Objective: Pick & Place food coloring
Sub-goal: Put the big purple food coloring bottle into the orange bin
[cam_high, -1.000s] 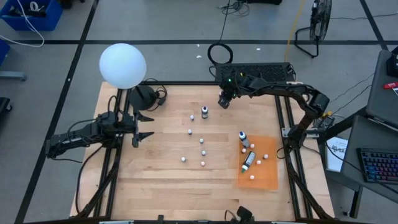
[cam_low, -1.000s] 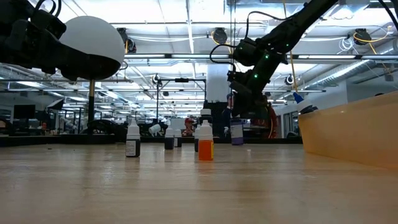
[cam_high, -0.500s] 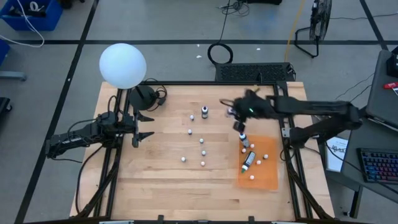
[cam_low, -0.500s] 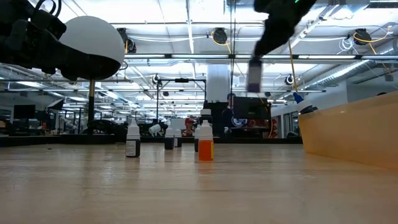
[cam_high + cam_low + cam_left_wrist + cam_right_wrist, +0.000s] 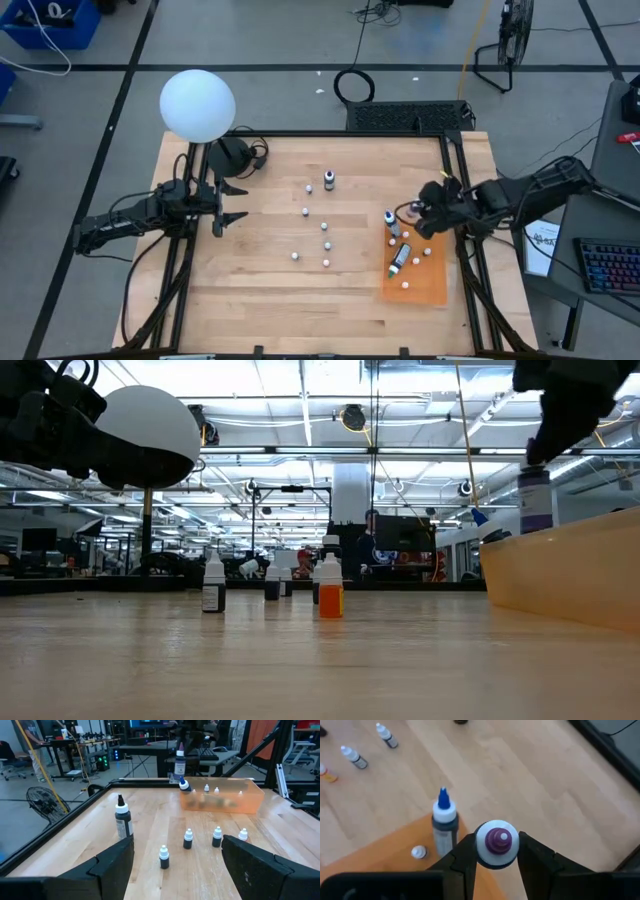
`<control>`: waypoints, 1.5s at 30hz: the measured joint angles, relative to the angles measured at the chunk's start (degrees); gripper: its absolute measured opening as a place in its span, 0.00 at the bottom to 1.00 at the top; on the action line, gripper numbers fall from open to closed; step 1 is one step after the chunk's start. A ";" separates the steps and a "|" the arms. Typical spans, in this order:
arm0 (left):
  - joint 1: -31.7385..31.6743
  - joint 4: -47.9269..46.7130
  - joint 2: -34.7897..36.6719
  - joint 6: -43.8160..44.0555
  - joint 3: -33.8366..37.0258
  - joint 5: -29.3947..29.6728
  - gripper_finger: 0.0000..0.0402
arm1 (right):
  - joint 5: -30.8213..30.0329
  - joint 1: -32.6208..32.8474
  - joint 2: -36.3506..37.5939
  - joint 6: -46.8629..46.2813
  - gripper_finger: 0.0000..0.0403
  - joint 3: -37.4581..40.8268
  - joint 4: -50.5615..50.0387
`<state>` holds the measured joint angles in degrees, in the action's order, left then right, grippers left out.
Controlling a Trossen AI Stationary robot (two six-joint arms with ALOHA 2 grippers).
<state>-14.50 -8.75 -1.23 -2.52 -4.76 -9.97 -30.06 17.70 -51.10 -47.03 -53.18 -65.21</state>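
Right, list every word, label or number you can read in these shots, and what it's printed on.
None can be read.
Tall bottle by the table's far edge: label too blurred.
Purple-topped bottle held in the right claw: label not legible.
Papers beside the table: print too small.

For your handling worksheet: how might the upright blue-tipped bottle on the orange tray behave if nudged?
The blue-tipped bottle stands tall and narrow, so it would probably tip easily. Its round body would likely roll within the orange tray, like the green-capped bottle lying there.
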 joint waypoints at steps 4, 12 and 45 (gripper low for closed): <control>0.00 0.00 0.02 -0.02 0.00 -0.01 0.74 | 0.50 3.14 1.90 -3.75 0.26 1.45 0.04; 0.00 -0.02 0.00 0.00 -0.02 0.01 0.74 | 4.70 7.43 2.24 -11.62 0.26 5.17 -0.11; 0.00 -0.02 0.02 -0.02 -0.02 -0.01 0.74 | 7.96 9.05 8.05 -19.04 0.54 20.29 10.95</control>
<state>-14.50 -8.78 -1.21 -2.55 -4.77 -9.98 -22.10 26.74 -43.06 -66.06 -32.88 -54.26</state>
